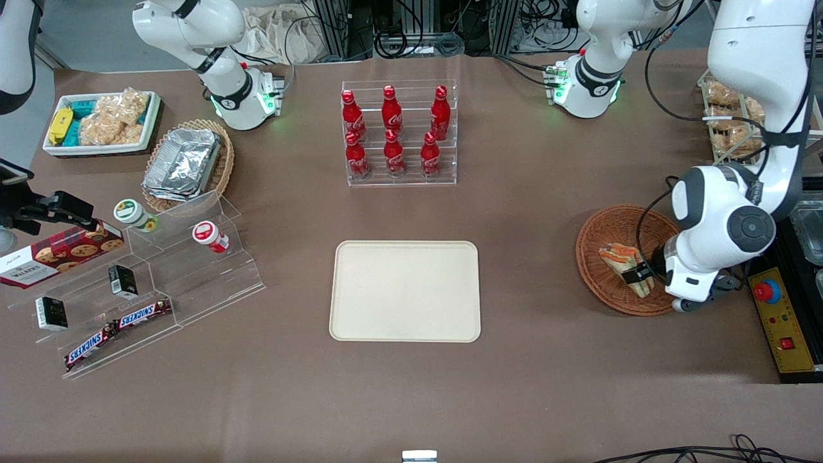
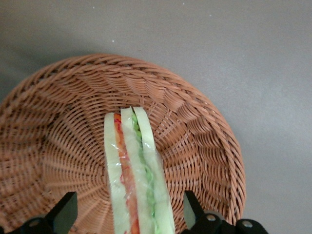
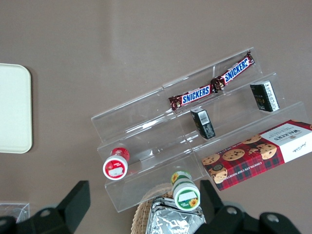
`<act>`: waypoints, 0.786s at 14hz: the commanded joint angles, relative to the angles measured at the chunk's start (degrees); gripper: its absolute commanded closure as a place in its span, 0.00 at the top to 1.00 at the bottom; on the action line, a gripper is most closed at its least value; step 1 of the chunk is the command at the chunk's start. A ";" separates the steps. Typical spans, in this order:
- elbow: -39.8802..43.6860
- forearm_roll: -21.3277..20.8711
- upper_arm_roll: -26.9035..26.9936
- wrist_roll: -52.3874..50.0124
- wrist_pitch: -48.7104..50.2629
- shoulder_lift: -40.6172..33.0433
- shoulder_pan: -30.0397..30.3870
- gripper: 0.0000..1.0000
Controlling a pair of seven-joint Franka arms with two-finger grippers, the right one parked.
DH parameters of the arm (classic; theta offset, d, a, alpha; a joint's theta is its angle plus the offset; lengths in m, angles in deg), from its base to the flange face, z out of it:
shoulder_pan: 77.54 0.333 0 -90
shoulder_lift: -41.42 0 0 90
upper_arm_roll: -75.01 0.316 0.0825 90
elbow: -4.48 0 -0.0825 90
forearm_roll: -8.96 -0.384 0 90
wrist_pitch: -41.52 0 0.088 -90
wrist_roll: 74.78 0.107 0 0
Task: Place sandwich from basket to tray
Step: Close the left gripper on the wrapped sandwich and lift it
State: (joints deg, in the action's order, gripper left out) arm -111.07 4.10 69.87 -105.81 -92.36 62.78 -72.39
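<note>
The gripper hung over the basket, its jaws spread wide with the sandwich standing on edge between them, a gap showing on each side. The wedge lay square to the fingers, its filling stripes running straight out from the gap. To do the grasp well, the jaws probably needed to close gently on the two bread faces, since soft bread in slippery wrap would squash or slide. The tray waited well apart, toward the parked arm's end.

table brown | tray | basket | bottle rack | hand over basket
</note>
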 commanded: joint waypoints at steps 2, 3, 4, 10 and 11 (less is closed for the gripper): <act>-3.89 0.29 -0.14 -3.06 -5.42 -0.10 0.29 0.90; -4.50 0.29 -0.14 -3.32 -5.43 -0.18 0.29 0.70; -4.60 0.29 -0.14 -3.41 -4.91 -0.45 0.29 0.39; 9.08 0.11 -1.62 -2.45 20.18 -5.63 -0.23 0.00; 12.51 0.11 -2.68 -2.01 23.80 -6.94 -0.15 0.00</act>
State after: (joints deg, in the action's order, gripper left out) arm -104.71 4.10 68.78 -108.35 -76.44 58.70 -72.47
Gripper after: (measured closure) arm 0.687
